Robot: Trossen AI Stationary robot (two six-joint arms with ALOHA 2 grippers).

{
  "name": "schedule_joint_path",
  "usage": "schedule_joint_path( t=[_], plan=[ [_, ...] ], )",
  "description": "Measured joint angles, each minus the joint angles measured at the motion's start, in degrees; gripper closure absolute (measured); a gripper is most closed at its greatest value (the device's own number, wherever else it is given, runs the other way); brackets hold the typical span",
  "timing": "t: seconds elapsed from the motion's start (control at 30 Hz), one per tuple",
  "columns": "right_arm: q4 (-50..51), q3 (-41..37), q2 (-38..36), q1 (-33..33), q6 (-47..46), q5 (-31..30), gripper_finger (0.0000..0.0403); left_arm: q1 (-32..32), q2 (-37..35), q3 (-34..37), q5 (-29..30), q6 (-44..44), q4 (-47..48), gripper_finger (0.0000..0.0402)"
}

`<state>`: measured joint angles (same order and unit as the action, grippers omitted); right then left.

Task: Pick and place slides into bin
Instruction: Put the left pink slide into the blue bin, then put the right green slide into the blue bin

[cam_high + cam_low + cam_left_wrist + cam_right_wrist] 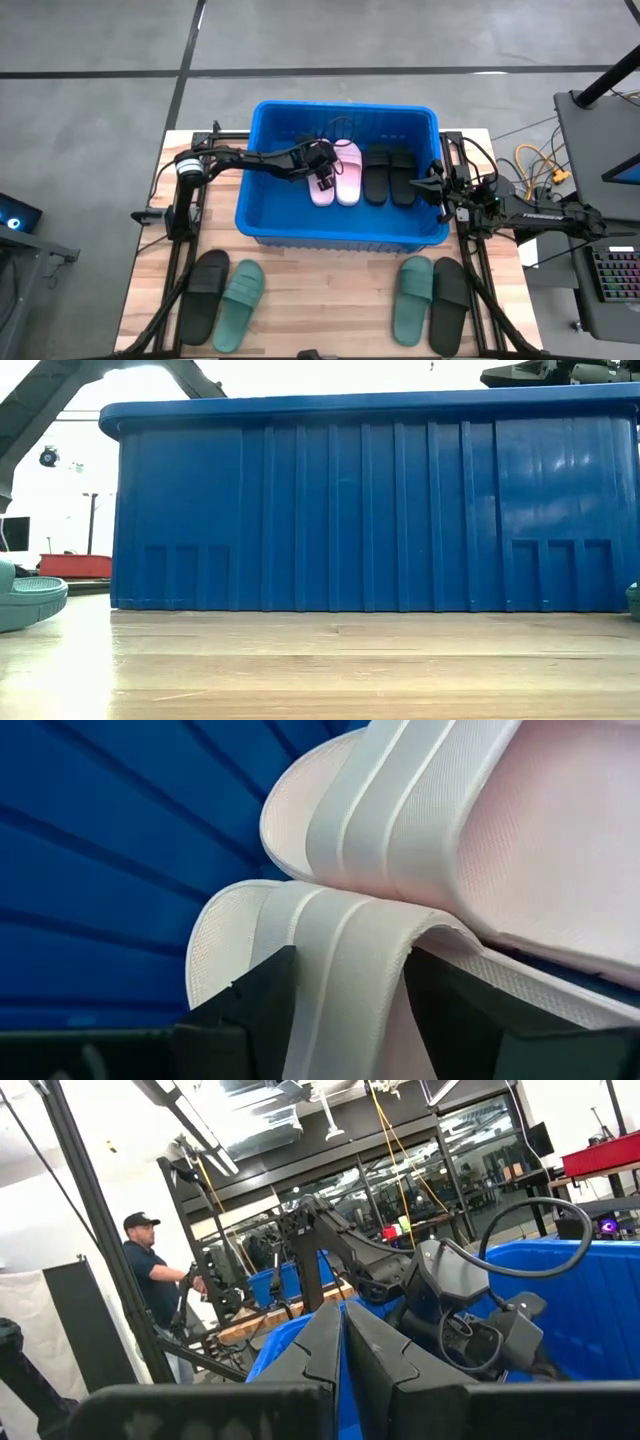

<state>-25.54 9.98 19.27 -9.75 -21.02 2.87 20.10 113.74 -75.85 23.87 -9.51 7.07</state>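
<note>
Left gripper (323, 178) grasps a pink slide (340, 970) inside the blue bin (270, 225); best release low, beside its pair. Right gripper (437, 186) waits clenched at the rim.

I see a keyboard (612, 275) and yellow cables (540, 160) off the table's (330, 290) right side; a person (150, 1285) stands behind.

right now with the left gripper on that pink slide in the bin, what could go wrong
The left gripper straddles a pink slide's strap inside the bin; lifting without opening could drag it back out. The right gripper is shut at the bin's right rim, so a swing could bump the wall.
</note>
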Motion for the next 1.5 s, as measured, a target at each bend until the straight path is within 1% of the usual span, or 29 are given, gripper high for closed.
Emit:
schedule_joint_path(
  t=[0.33, 0.7, 0.77, 0.87, 1.07, 1.17, 1.37, 1.5],
  plan=[
    [0.0, 0.0, 0.0, 0.0, 0.0, 0.0, 0.0394, -0.1, -2.1, -0.5, -2.6, -0.6, 1.0, 0.023],
    [0.0, 0.0, 0.0, 0.0, -0.5, 0.0, 0.0394, -0.2, -5.3, -0.5, -3.0, -1.3, 1.3, 0.023],
    [0.0, 0.0, 0.0, 0.0, -0.4, 0.0, 0.0394, -0.3, -6.5, -0.5, -4.6, -1.3, 1.4, 0.023],
    [0.0, 0.0, 0.0, 0.0, -0.4, 0.0, 0.0394, -0.5, -8.5, -0.5, -9.4, -0.7, 1.3, 0.023],
    [-0.8, 0.0, 0.0, 0.0, -0.5, 0.0, 0.0394, -0.6, -13.8, -0.4, -20.0, 5.0, 1.0, 0.023],
    [-0.8, 0.0, 0.0, 0.0, -0.5, 0.0, 0.0394, -0.7, -16.8, -0.4, -23.9, 7.7, 0.6, 0.023],
    [-0.9, 0.0, 0.0, 0.0, -0.5, 0.0, 0.0394, -0.8, -23.8, -0.4, -28.0, 9.4, 0.2, 0.023],
    [-0.9, 0.0, 0.0, 0.0, -0.5, 0.0, 0.0394, -1.3, -28.3, -0.4, -28.6, 9.4, -1.8, 0.023]
  ],
)
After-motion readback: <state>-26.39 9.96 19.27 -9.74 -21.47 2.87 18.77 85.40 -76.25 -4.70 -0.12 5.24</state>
